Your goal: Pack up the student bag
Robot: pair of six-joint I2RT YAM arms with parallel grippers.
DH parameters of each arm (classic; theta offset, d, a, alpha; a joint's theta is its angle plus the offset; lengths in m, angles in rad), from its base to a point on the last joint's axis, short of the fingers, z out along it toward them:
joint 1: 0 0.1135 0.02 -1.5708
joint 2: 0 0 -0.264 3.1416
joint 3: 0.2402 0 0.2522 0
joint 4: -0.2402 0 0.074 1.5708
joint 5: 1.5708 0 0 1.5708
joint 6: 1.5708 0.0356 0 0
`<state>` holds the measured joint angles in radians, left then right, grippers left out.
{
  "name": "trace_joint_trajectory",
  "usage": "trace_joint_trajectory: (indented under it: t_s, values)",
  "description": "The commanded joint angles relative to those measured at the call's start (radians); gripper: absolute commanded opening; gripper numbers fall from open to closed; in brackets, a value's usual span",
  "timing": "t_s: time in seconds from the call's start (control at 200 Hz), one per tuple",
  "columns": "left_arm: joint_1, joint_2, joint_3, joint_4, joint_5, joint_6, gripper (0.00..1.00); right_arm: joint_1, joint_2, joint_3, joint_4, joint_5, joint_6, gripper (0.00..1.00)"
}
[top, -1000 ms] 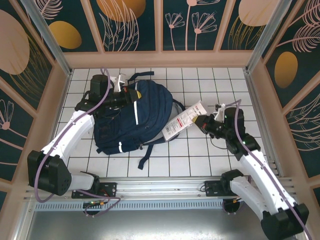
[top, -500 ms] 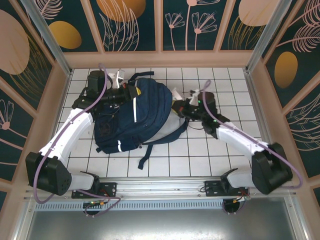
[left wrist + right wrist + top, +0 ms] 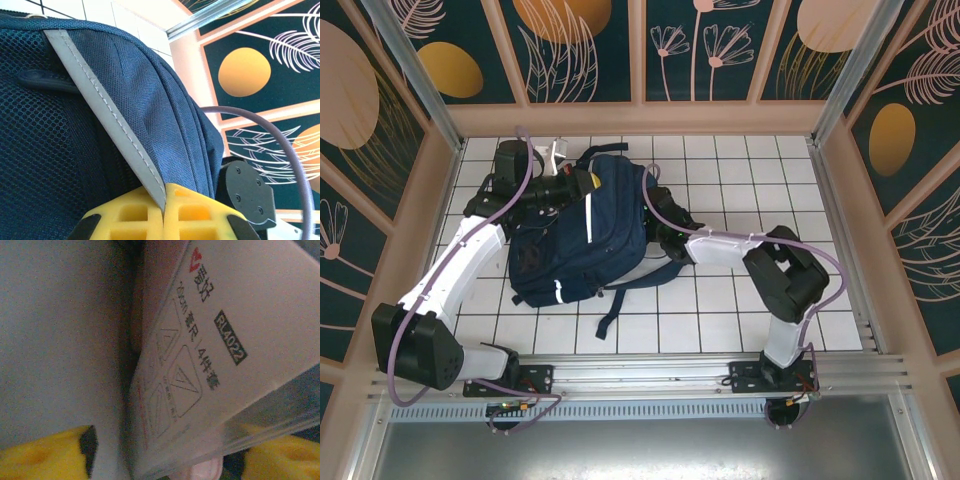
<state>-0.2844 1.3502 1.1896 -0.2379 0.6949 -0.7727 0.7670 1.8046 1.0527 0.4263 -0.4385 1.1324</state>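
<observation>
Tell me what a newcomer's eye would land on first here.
The big navy student bag lies left of centre on the white tiled table. The left gripper is pinched shut on its upper edge, right at a reflective stripe. On the bag's right side, seemingly inside it, a white printed packet sits in the open right gripper.

Above your left pincer (image 3: 165, 205), the large navy-blue fabric backpack (image 3: 170, 100) is tight matt twill; left of that, coarse open mesh; its grey stripe (image 3: 100, 105) is smooth and stitched; between your right pincer's (image 3: 165, 460) matt yellow plastic fingers (image 3: 40, 455), a smooth clear-plastic packet (image 3: 215, 355) sleeves printed card.
</observation>
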Motion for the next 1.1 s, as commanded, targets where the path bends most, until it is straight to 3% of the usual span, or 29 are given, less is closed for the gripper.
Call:
trace_joint_trajectory:
  t_s: [0.0, 0.435, 0.561, 0.671, 0.926, 1.096]
  values:
    - [0.006, -0.023, 0.051, 0.144, 0.033, 0.000, 0.00, -0.002, -0.119, -0.043, -0.022, 0.080, -0.088, 0.83]
    - [0.005, 0.001, 0.031, 0.097, -0.022, 0.050, 0.02, -0.056, -0.419, -0.237, -0.295, 0.289, -0.252, 0.89]
    - [0.005, 0.008, -0.012, 0.090, -0.061, 0.061, 0.00, -0.145, -0.520, -0.296, -0.411, 0.396, -0.239, 0.83]
    - [-0.017, 0.048, -0.058, 0.107, -0.081, 0.058, 0.00, -0.252, -0.570, -0.323, -0.455, 0.389, -0.251, 0.81]
    - [-0.191, 0.254, 0.026, 0.059, -0.161, 0.125, 0.00, -0.378, -0.471, -0.199, -0.517, 0.328, -0.351, 0.81]
    - [-0.280, 0.358, 0.112, -0.057, -0.246, 0.215, 0.09, -0.427, -0.319, -0.048, -0.576, 0.276, -0.415, 0.82]
